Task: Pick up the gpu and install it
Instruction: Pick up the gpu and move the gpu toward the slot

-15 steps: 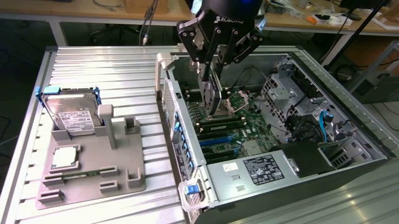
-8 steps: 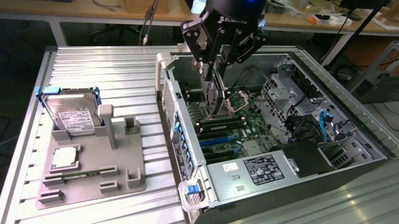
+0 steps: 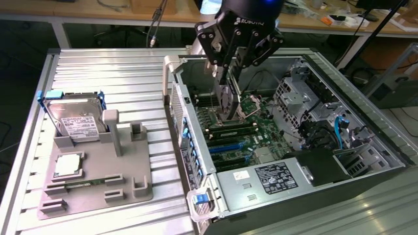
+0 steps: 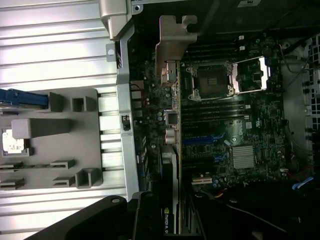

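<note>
- Case corner w/ blue latch sits nearest; white PSU label is just behind it.
- PC case lies on its side w/ open face up, on a ribbed metal table, toward the exterior view's right.
- Over the case's far half hangs the claw, above the mobo.
- It's closed on the gpu: it clamps one end, and the card hangs down from it on edge.
- Lower end of the gpu is close over the mobo, by the RAM slots; can't tell if it touches.
- Wrist view shows the gpu as a thin edge running just beside the CPU socket. Its silvery bracket is at the end away from the claw, and a green Nvidia mark at the gripped end.
- Blue PCIe slots lie nearer than the gpu, apart from it.
- Gray fixture sits near the case at the exterior view's left. It holds a leaning HDD at its far end and a square chip nearer.
</note>
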Tool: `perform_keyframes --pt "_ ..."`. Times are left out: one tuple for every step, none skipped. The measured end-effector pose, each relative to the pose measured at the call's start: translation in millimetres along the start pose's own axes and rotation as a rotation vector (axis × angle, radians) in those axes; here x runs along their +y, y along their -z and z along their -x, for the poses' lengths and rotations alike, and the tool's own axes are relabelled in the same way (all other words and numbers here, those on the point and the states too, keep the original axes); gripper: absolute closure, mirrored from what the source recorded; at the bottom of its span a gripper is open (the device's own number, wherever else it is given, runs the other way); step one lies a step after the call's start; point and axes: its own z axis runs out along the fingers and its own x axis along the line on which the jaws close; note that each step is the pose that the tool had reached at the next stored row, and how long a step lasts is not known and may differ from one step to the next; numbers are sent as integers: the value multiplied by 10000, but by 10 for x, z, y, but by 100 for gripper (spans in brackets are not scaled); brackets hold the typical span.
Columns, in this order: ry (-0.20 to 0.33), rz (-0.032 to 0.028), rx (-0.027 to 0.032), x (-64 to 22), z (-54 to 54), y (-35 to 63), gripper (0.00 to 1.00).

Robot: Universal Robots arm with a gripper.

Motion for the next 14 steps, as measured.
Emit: perform_keyframes --pt "0 0 0 1 8 0 73" --pt "0 0 0 1 17 0 73" --pt "0 0 0 2 25 0 73" --pt "0 0 0 3 34 0 73" --pt "0 1 0 4 43 0 73" --pt "0 0 0 4 51 0 73" --pt "0 0 0 5 60 -1 73" --pt "0 0 0 6 68 0 73" --pt "0 0 0 6 76 -1 73" --pt "0 1 0 7 85 -1 73" --pt "0 1 0 8 94 -1 73" --pt "0 0 0 8 103 -1 73" --pt "0 0 0 9 112 -1 73" --pt "0 0 0 10 121 -1 73"
